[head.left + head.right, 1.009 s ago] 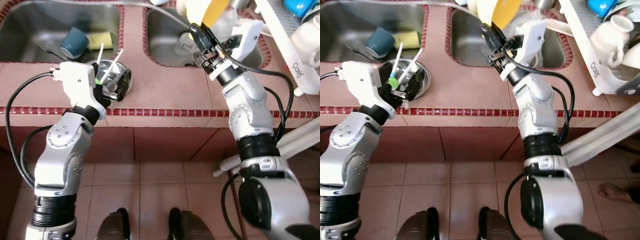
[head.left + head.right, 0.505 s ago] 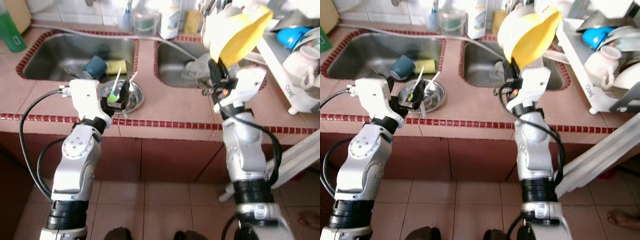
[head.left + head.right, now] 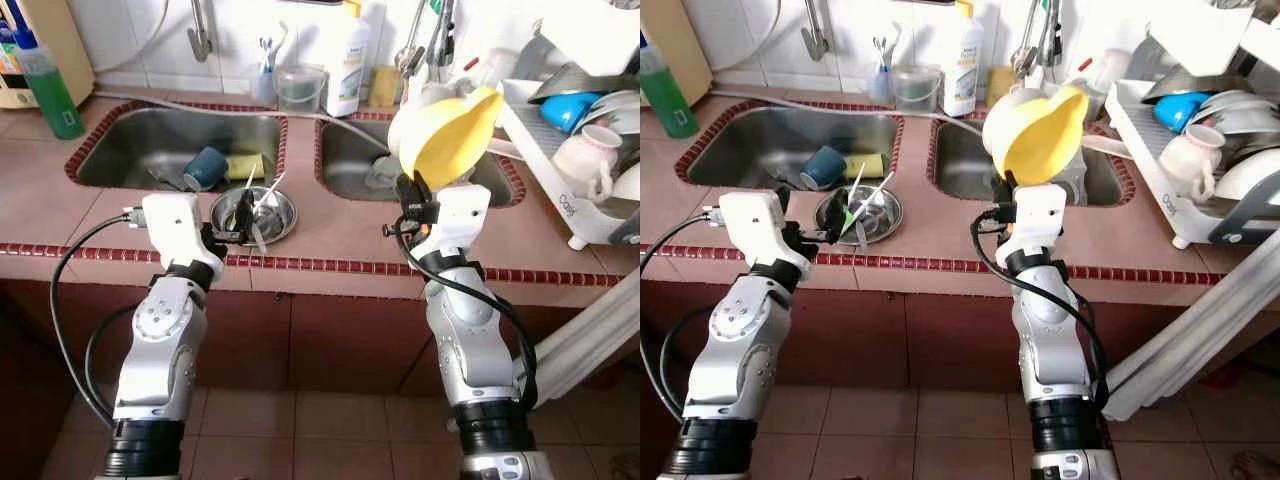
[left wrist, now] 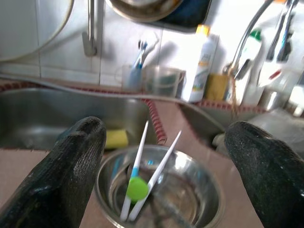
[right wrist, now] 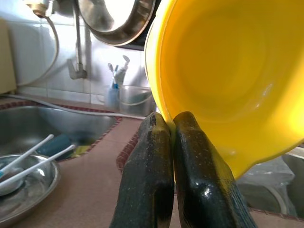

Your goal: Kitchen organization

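- Whole head view pulled back and up against half a second ago: more of the back wall, the taps and the green bottle (image 3: 44,88) now in frame, camera shift rather than things moving.
- Left sink (image 3: 130,150) holding the teal cup (image 3: 204,167) and a yellow sponge (image 3: 244,165) as before; right sink (image 3: 345,170) beside it; dish rack (image 3: 585,140) at the far right with a white mug (image 3: 588,162).
- Right gripper (image 5: 172,124) raised above the counter edge, fingers pinched tight on the rim of the yellow bowl (image 3: 446,128), bowl tilted on its side, held much as earlier.
- Steel bowl (image 3: 254,212) sitting on the tiled counter in front of the left sink's right corner, white utensils (image 4: 142,164) leaning inside with a green piece (image 4: 137,188).
- Left gripper (image 4: 166,171) just short of the steel bowl, fingers spread wide either side of it, gripping nothing.
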`<state>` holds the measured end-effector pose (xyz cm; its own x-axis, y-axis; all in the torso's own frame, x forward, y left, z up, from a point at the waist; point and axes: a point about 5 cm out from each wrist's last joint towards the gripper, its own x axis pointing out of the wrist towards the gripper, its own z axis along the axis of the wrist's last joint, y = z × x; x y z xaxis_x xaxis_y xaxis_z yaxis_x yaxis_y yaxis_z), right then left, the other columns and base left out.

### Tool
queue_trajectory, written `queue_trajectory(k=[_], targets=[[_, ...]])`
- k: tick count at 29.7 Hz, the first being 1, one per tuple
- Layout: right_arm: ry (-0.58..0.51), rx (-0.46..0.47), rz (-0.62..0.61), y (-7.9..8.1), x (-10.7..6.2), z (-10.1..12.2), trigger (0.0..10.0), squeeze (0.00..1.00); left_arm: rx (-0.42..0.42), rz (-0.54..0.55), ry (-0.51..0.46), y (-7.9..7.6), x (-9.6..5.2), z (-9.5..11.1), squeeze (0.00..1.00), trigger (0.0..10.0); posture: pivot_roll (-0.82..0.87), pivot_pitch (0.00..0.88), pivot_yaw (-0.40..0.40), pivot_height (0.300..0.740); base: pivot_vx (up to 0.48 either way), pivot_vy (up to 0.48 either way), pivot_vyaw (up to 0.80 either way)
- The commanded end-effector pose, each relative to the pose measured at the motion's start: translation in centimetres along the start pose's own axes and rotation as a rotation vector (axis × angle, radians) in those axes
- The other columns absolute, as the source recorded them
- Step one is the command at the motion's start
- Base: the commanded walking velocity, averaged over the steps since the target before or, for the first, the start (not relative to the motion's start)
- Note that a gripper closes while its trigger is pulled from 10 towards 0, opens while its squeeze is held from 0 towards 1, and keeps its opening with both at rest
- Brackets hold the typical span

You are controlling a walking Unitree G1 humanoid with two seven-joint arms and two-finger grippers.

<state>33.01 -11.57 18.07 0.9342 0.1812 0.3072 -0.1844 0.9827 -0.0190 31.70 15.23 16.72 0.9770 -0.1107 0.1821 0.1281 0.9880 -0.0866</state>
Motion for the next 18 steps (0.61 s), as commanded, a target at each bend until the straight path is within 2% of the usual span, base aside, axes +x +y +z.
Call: queue_trajectory(k=[1,2,5,11,18], targets=[[-0.019,-0.018,-0.001,-0.1,0.1,0.7,10.0,0.00,0.025,0.003,0.005,-0.2,0.4,0.0,0.00,10.0,-0.01,0.000,-0.011,0.740,0.000,0.000,0.00],[-0.018,-0.028,-0.006,-0.3,0.1,0.6,10.0,0.00,0.020,0.009,0.019,-0.1,0.6,-0.1,0.00,10.0,-0.01,0.000,-0.010,0.740,0.000,0.000,0.00],[-0.013,-0.047,-0.013,-0.5,0.1,0.5,10.0,0.00,0.086,0.021,0.006,0.3,0.6,-0.3,0.00,10.0,-0.02,0.000,-0.007,0.740,0.000,0.000,0.00],[0.005,-0.051,-0.002,-0.4,-0.1,0.0,10.0,0.00,0.056,-0.042,0.046,-0.3,0.4,-0.9,0.00,10.0,-0.02,0.000,-0.003,0.740,0.000,0.000,0.00],[0.018,-0.036,0.004,-0.3,-0.5,-0.3,10.0,0.00,0.045,-0.051,0.058,-0.5,0.2,-1.2,0.00,10.0,-0.02,0.000,-0.001,0.740,0.000,0.000,0.00]])
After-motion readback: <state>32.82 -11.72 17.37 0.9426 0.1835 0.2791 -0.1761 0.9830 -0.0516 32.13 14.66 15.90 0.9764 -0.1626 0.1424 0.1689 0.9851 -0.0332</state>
